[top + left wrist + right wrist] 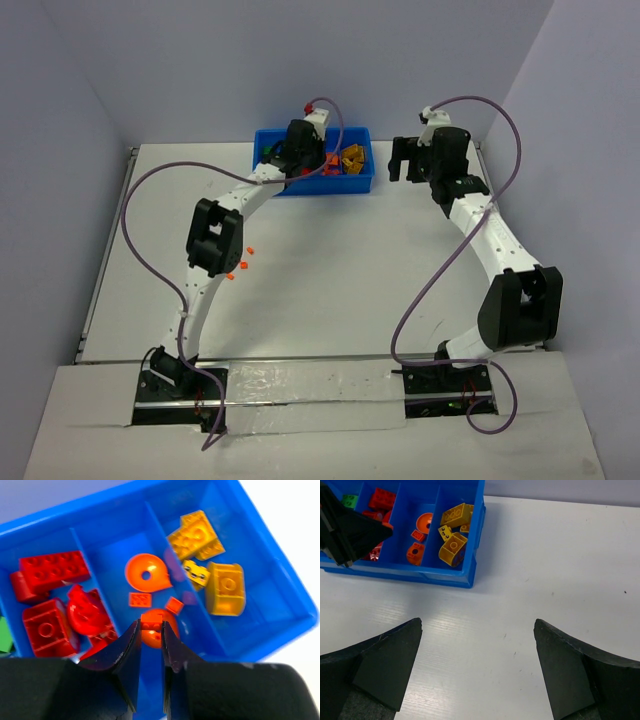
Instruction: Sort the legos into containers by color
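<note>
My jaws look matt black plastic, faintly scuffed; the tray [280, 605] and legos [227, 587] are glossy smooth plastic; the tabletop [545, 570] is matt white.

A flat white table top [350, 280] stands between plain pale grey walls [60, 120]; a shiny silver strip [310, 385] runs along its near edge.

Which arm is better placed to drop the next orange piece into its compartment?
Left. The left gripper is shut on a small orange brick right over the orange compartment of the blue tray. The right gripper hangs open and empty over the table beside the tray.
</note>
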Robot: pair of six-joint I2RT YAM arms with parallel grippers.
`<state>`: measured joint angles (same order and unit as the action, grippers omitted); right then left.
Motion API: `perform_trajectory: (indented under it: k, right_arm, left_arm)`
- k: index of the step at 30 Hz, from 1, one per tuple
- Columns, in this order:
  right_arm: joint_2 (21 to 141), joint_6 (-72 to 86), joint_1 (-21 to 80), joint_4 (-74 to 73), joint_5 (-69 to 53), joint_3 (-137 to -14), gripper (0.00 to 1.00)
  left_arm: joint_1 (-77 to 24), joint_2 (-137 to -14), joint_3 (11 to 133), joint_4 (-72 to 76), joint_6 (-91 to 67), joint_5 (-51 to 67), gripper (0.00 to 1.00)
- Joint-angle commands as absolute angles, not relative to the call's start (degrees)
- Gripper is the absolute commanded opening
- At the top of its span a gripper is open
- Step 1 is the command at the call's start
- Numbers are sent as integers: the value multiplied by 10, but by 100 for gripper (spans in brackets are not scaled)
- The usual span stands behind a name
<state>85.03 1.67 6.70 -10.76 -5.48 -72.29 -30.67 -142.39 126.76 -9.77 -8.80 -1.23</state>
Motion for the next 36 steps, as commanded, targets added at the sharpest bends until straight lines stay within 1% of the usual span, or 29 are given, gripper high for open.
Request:
perform_trajectory:
  k: [1,7,13,15,16,17,19,21,22,27,28,30,32,36]
  right_arm:
    - [830,22,63,-100,-65,-722,100]
    - [831,21,63,-103,-75,-718,100]
    - [824,23,63,-105,-82,-709,100]
    - [822,19,63,-110,-93,-708,100]
    - [823,16,64,-113,-100,-709,100]
    - [824,10,66,-117,-113,-711,100]
    - [827,7,69,-129,-121,-712,100]
    - [826,6,70,-132,-127,-707,100]
    - [826,7,71,-134,-128,-705,100]
    - [829,-17,79,-145,-160,-690,100]
    - [831,-21,83,-146,-164,-688,100]
    - [838,-28,96,-147,-163,-684,100]
    - [843,-30,104,-149,-162,-686,100]
    - [855,-27,112,-161,-160,-704,100]
  left_arm:
    - [-299,-1431,1303,-39,-98,12,29]
    - [-292,-1430,1314,-26,-105,36,47]
    - [-291,-1421,1330,-34,-105,58,53]
    - [-288,-1388,1319,-41,-100,57,56]
    - [-283,-1372,1310,-49,-99,69,58]
    - [-270,-1356,1289,-77,-86,113,59]
    - [-255,-1303,1263,-113,-65,150,61]
    - [-228,-1243,1189,-160,-53,204,64]
    - [-212,-1205,1157,-185,-48,209,65]
    - [-150,-999,891,-246,77,217,69]
    - [-142,-977,863,-259,90,229,69]
    - [-133,-941,802,-308,122,245,69]
    - [-134,-937,786,-341,130,247,66]
    - [-144,-938,721,-338,127,228,64]
